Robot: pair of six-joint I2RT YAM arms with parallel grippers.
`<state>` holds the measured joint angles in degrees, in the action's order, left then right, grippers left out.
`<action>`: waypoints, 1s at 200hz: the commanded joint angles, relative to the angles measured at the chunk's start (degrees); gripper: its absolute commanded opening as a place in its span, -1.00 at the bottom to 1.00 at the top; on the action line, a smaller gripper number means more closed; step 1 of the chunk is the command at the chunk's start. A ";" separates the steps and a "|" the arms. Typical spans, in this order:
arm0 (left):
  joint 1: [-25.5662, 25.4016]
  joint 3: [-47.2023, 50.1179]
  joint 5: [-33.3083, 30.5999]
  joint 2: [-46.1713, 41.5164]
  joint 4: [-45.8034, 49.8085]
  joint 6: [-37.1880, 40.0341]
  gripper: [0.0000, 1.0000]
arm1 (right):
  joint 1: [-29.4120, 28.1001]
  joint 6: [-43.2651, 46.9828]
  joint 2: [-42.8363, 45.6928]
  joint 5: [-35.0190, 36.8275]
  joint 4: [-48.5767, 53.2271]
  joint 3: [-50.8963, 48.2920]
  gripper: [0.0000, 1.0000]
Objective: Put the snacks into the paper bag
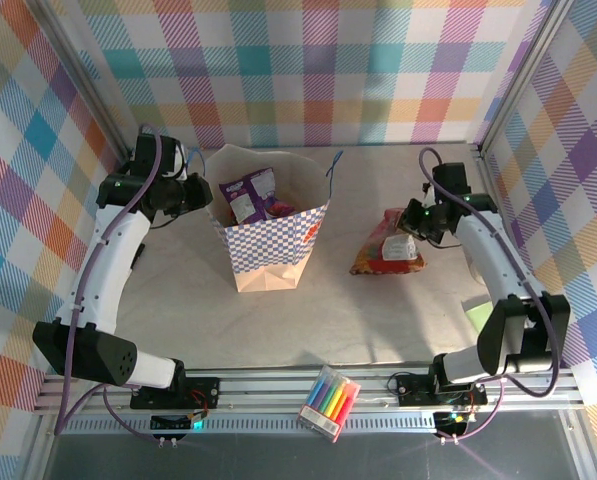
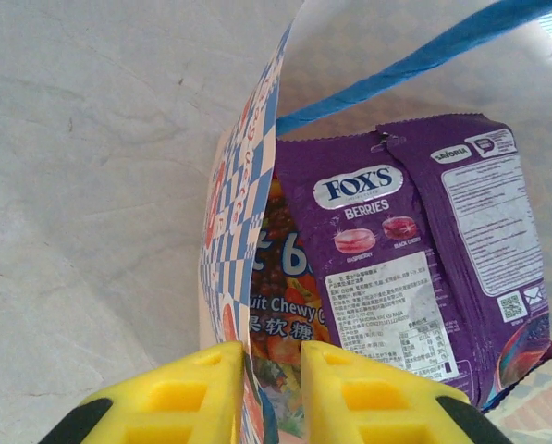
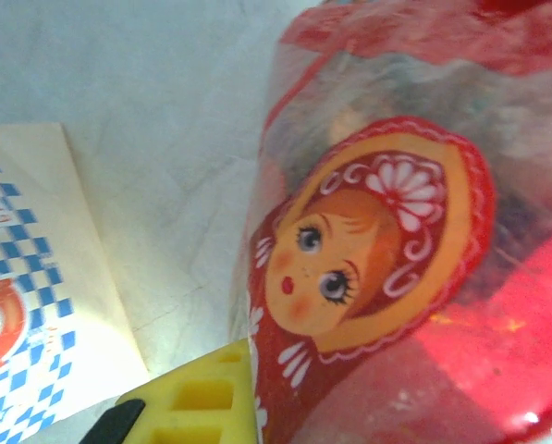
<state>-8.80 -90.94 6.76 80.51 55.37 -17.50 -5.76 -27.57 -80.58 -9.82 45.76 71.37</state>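
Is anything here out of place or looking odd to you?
The pack of coloured markers lies askew on the metal rail at the near edge, off the table. Otherwise the paper bag stands upright with a purple packet lying inside it.

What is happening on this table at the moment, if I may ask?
The left claw hovers part open at the rim of the paper bag; a purple packet already sits inside. The right claw grips a red doll-print packet to the bag's right, not yet bagged.
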 commanded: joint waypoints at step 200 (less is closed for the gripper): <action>0.61 -1.35 2.22 0.00 -2.37 0.36 -0.51 | -14.89 8.30 3.19 8.99 3.48 48.95 -1.00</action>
<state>-8.80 -91.02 7.90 80.51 53.84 -17.08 -19.53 -20.49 -78.72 -0.21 59.22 116.36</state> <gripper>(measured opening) 0.246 0.116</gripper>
